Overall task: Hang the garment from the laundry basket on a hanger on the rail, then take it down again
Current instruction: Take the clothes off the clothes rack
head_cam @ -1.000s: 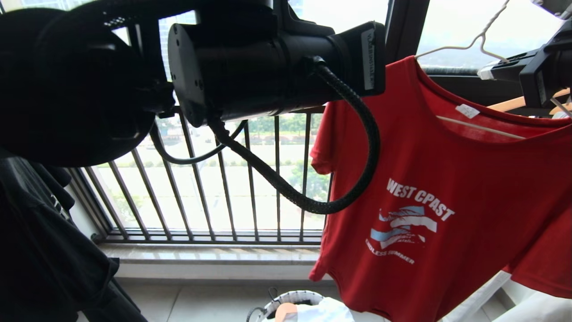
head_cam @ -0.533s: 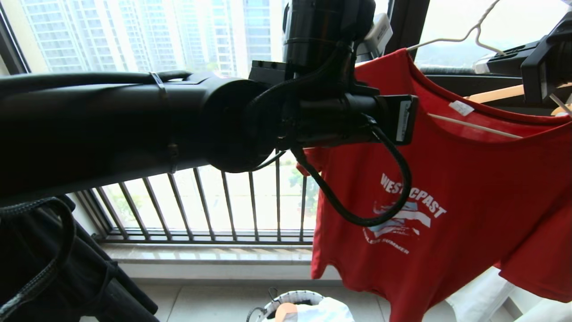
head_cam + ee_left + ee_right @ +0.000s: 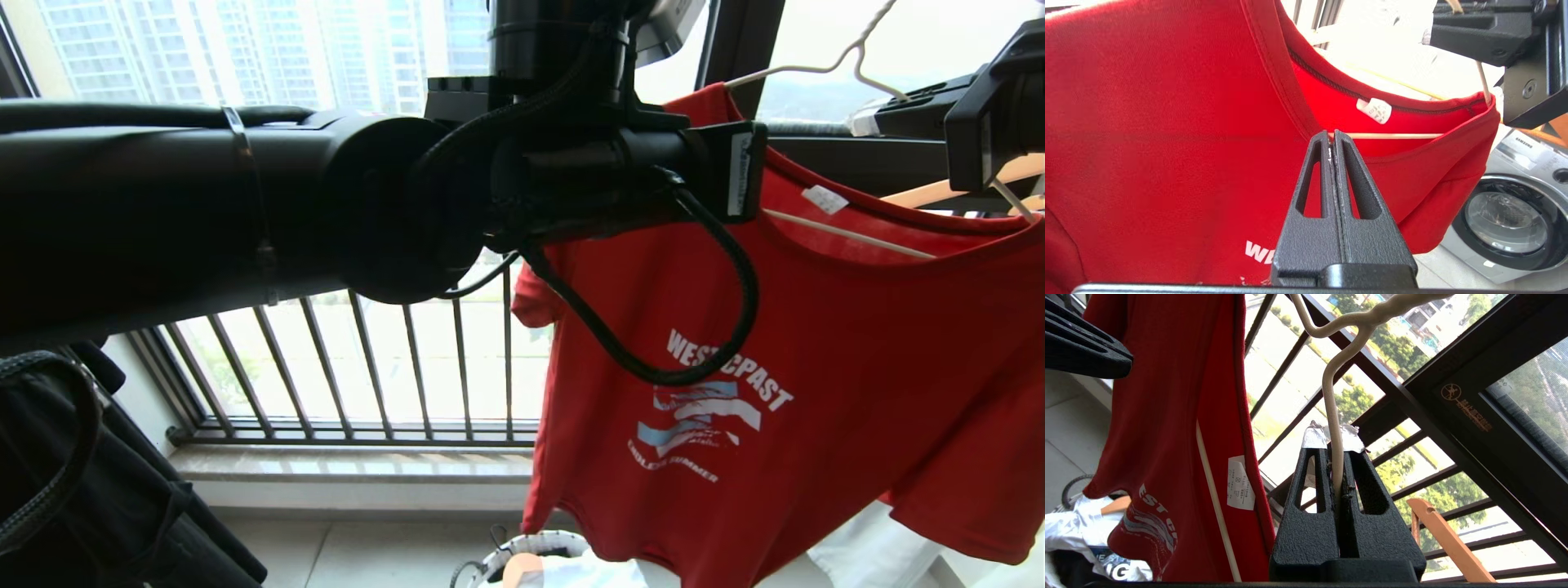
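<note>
Hanger (image 3: pixel 1332 416) between right end effector (image 3: pixel 1334 437) fingertips.

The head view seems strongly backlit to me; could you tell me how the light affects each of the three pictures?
Head view: bright window behind, so the left arm is a dark silhouette, while the garment stays readable. Left wrist view: the garment is evenly lit, but the background above its collar is blown out white. Right wrist view: daylight outside is clear, the hanger sharp, the right gripper dark.
</note>
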Motion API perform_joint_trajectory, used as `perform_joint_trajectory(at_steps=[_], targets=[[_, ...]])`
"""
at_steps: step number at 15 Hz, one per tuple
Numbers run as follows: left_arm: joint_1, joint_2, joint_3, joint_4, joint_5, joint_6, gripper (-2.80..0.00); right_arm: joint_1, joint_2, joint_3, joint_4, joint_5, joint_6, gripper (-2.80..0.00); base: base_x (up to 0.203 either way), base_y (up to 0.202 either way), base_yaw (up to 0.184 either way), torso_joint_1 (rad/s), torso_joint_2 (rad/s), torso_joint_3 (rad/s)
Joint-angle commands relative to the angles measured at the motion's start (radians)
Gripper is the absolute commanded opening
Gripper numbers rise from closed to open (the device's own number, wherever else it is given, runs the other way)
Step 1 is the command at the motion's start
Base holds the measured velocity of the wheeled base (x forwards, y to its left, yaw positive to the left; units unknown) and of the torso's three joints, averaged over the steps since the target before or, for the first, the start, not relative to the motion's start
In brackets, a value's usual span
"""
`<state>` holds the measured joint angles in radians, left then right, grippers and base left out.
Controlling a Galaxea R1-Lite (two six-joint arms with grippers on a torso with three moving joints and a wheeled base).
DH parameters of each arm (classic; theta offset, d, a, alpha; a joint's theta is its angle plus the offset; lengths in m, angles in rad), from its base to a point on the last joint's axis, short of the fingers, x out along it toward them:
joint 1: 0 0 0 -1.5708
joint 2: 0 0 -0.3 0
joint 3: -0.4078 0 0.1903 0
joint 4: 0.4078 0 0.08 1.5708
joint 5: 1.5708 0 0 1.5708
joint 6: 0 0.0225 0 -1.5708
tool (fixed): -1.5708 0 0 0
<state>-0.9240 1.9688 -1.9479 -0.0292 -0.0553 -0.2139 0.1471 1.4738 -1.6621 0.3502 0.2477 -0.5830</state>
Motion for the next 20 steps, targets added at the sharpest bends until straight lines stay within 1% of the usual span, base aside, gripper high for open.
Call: perform_joint_trajectory(at_steps=[1,4,5,6,8,9,13,15,17,19,20], targets=[[0.0,-0.039,0.003,0.0,0.0,-0.019,-2.8,0.022,-0.003,0.001,0.004,-0.001,-0.003,-2.8,0.0,0.0,0.0,0.0,0.0,0.0],[0.001,-0.057,0.003,0.012,0.01,-0.028,-2.8,0.051,-0.006,0.001,0.004,-0.005,-0.001,-2.8,0.0,0.0,0.0,0.0,0.0,0.0],[0.0,-0.059,0.001,0.007,0.032,-0.028,-2.8,0.06,-0.007,0.001,0.004,-0.005,-0.001,-2.8,0.0,0.0,0.0,0.0,0.0,0.0],[-0.001,-0.061,0.0,0.002,0.037,-0.028,0.0,0.071,-0.01,0.004,0.004,-0.006,0.0,-2.8,0.0,0.0,0.0,0.0,0.0,0.0],[0.001,-0.059,0.001,0.003,0.067,-0.018,0.0,0.075,-0.009,0.004,0.004,-0.01,-0.001,-2.8,0.0,0.0,0.0,0.0,0.0,0.0],[0.001,-0.057,0.001,0.003,0.104,-0.008,0.0,0.078,-0.009,0.004,0.004,-0.01,0.0,-2.8,0.0,0.0,0.0,0.0,0.0,0.0],[0.001,-0.05,0.006,0.002,0.216,0.108,0.0,0.102,-0.013,0.004,0.003,-0.02,0.0,-2.8,0.0,0.0,0.0,0.0,0.0,0.0],[0.001,-0.037,0.004,-0.005,0.276,0.149,0.0,0.112,-0.02,0.004,0.004,-0.023,0.0,-2.8,0.0,0.0,0.0,0.0,0.0,0.0],[0.001,-0.015,0.004,-0.059,0.296,0.171,0.0,0.114,-0.024,0.004,0.004,-0.024,0.0,-2.8,0.0,0.0,0.0,0.0,0.0,0.0],[0.001,0.004,0.004,-0.089,0.382,0.238,0.0,0.118,-0.026,0.004,0.004,-0.024,0.0,-2.8,0.0,0.0,0.0,0.0,0.0,0.0],[0.001,0.01,0.004,-0.113,0.407,0.257,0.0,0.121,-0.026,0.004,0.004,-0.025,-0.001,-2.8,0.0,0.0,0.0,0.0,0.0,0.0]])
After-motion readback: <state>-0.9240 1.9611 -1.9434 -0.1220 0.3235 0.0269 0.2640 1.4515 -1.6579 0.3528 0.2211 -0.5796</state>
